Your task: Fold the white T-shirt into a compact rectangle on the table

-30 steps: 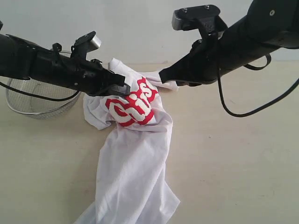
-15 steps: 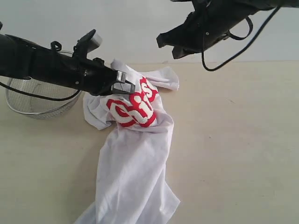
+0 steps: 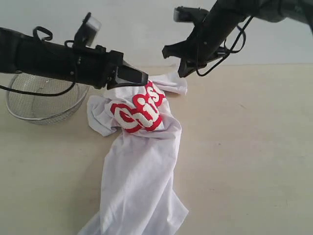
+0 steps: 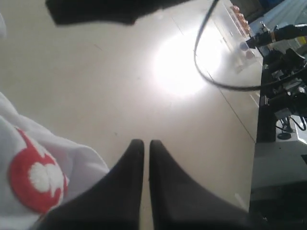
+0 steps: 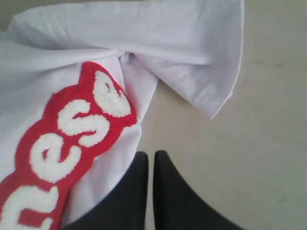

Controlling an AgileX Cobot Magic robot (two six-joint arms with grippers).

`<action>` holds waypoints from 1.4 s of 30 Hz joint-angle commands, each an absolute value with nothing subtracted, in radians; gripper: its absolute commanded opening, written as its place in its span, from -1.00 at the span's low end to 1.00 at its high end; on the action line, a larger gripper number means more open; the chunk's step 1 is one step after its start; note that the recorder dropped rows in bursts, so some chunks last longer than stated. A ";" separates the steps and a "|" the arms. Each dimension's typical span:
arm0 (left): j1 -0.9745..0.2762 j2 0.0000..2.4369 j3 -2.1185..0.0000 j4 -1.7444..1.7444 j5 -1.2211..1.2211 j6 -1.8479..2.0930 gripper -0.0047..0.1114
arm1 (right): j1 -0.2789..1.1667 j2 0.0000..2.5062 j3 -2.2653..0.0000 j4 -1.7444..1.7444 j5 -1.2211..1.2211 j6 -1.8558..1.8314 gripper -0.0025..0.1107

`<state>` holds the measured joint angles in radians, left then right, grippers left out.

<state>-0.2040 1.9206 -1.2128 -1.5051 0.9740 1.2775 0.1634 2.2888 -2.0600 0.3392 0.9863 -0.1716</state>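
The white T-shirt (image 3: 139,161) lies crumpled lengthwise on the table (image 3: 244,147), with its red lettered band (image 3: 139,110) bunched up near the far end. My left gripper (image 3: 145,77) hovers shut and empty high above the shirt's upper part. In the left wrist view its fingertips (image 4: 143,142) show bare table ahead and the shirt (image 4: 53,163) to one side. My right gripper (image 3: 181,73) points down, shut and empty, well above the table, short of the sleeve (image 3: 172,84). In the right wrist view it (image 5: 150,153) is beside the lettering (image 5: 72,129) and short of the sleeve (image 5: 192,72).
A wire-mesh metal bowl (image 3: 41,100) stands at the left behind the left arm. The shirt's hem end runs off the near edge of the exterior view. Beyond the table edge, equipment (image 4: 280,72) shows in the left wrist view.
The right gripper moved lower and tilted down short of the sleeve. The left gripper lifted off the shirt and moved slightly right. The sleeve now lies flat on the table.
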 commanded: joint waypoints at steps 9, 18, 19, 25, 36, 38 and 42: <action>-0.160 1.765 -1.210 -1.471 0.826 1.272 -0.84 | 0.156 2.564 -2.402 0.422 0.912 -0.200 -0.96; -0.160 1.770 -1.208 -1.368 0.834 1.272 -0.84 | 0.155 2.688 -2.471 0.389 0.855 -0.189 -0.96; -0.160 1.770 -1.208 -1.368 0.834 1.272 -0.84 | 0.153 2.695 -2.471 0.375 0.839 -0.189 -0.96; -0.160 1.770 -1.175 -1.368 0.823 1.272 -0.84 | 0.147 2.730 -2.474 0.355 0.855 -0.219 -0.96; -0.160 1.770 -1.151 -1.366 0.800 1.276 -0.84 | 0.170 2.678 -2.484 0.085 1.014 -0.110 -0.96; -0.160 1.770 -1.151 -1.366 0.800 1.276 -0.84 | 0.180 2.676 -2.484 0.032 1.041 -0.105 -0.96; -0.160 1.770 -1.151 -1.366 0.800 1.276 -0.84 | 0.184 2.674 -2.484 -0.089 1.073 -0.039 -0.96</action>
<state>-0.1618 1.7727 -1.1549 -1.3642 0.8015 1.2755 0.1892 2.6866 -2.4900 0.0219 1.0284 -0.0872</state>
